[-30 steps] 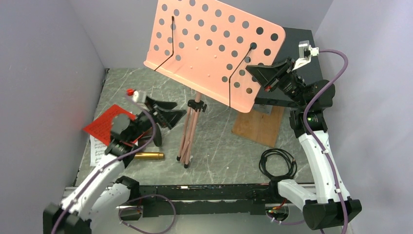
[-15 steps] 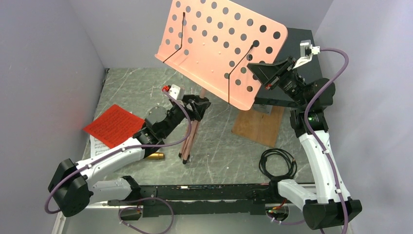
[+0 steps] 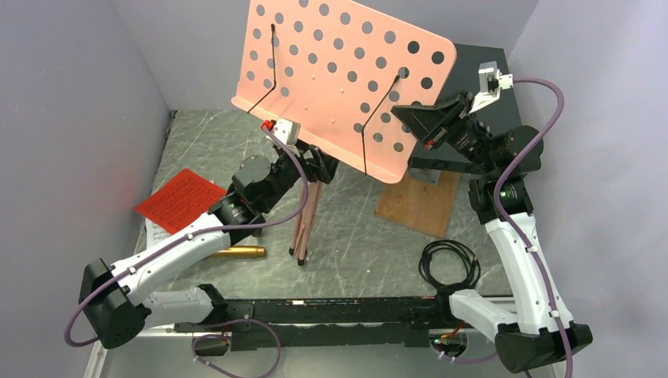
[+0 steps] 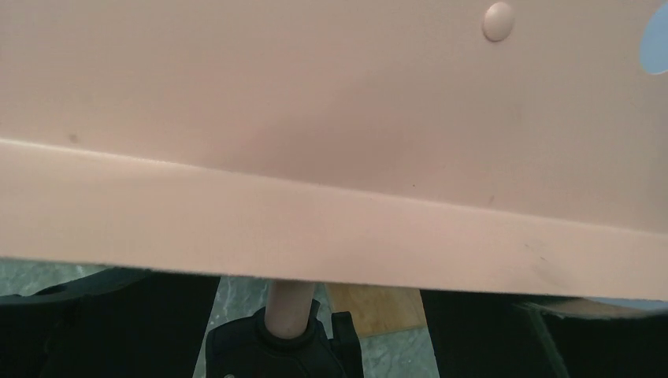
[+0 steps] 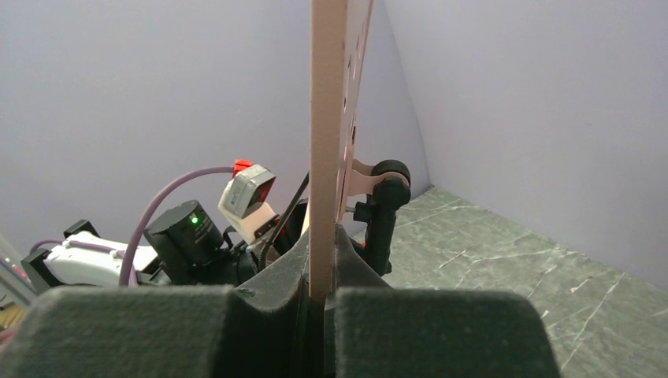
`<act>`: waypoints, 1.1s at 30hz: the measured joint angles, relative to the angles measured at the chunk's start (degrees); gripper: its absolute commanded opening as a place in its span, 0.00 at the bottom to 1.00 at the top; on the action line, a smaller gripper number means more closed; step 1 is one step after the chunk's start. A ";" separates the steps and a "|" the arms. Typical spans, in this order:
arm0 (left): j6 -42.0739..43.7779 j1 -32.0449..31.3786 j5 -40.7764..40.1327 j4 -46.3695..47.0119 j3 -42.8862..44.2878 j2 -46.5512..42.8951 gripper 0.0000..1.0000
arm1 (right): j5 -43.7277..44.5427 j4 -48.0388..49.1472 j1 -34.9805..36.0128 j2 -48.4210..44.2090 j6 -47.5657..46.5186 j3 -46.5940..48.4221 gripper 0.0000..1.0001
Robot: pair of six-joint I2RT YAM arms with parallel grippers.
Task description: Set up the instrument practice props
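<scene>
Clamping the right edge of the pink perforated music stand at upper centre of the top view, the right gripper has its jaws closed on the plate, seen edge-on between them; the left gripper sits at the pole just under the desk, jaws apart on either side, not touching it. Tripod legs stay folded together at centre; the red music sheet, white sheet and gold microphone lie at lower left.
</scene>
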 measured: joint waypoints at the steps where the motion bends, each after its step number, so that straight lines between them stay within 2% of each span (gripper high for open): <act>1: 0.00 0.00 0.31 -0.87 0.26 0.00 0.85 | -0.11 -0.37 0.17 0.00 -0.31 0.26 0.00; 8: 0.42 -0.04 1.49 -1.68 0.52 0.63 0.59 | -0.26 -1.14 0.92 0.02 -0.83 0.85 0.00; 10: 0.83 -0.04 1.60 -1.40 0.63 1.44 0.58 | -0.04 -1.16 1.11 0.02 -1.18 0.85 0.00; 14: 3.32 -0.07 1.92 -0.50 1.79 4.13 0.68 | 1.46 -2.32 1.25 0.31 -1.75 1.11 0.00; 16: 4.85 -0.07 1.95 0.22 2.32 5.51 0.68 | 2.51 -4.00 1.66 0.81 -2.64 2.08 0.00; 20: 7.85 -0.17 1.73 0.72 2.86 7.13 0.50 | 4.83 -6.73 2.91 1.14 -4.63 3.30 0.00; 21: 9.03 -0.20 1.44 0.79 2.89 7.37 0.42 | 5.33 -7.23 3.30 1.11 -5.11 3.41 0.00; 23: 11.37 -0.07 0.74 0.44 3.34 7.78 0.16 | 6.60 -7.78 4.02 0.90 -6.14 3.43 0.00; 24: 12.11 0.17 0.63 0.24 3.67 8.00 0.09 | 7.26 -8.04 4.35 0.70 -6.60 3.43 0.00; 30: 14.64 0.90 0.33 0.50 6.38 10.21 0.01 | 10.23 -9.25 5.81 -0.31 -10.73 3.89 0.00; 33: 15.78 0.98 0.66 0.46 7.78 10.47 0.00 | 10.86 -10.32 6.34 -0.33 -11.96 5.42 0.00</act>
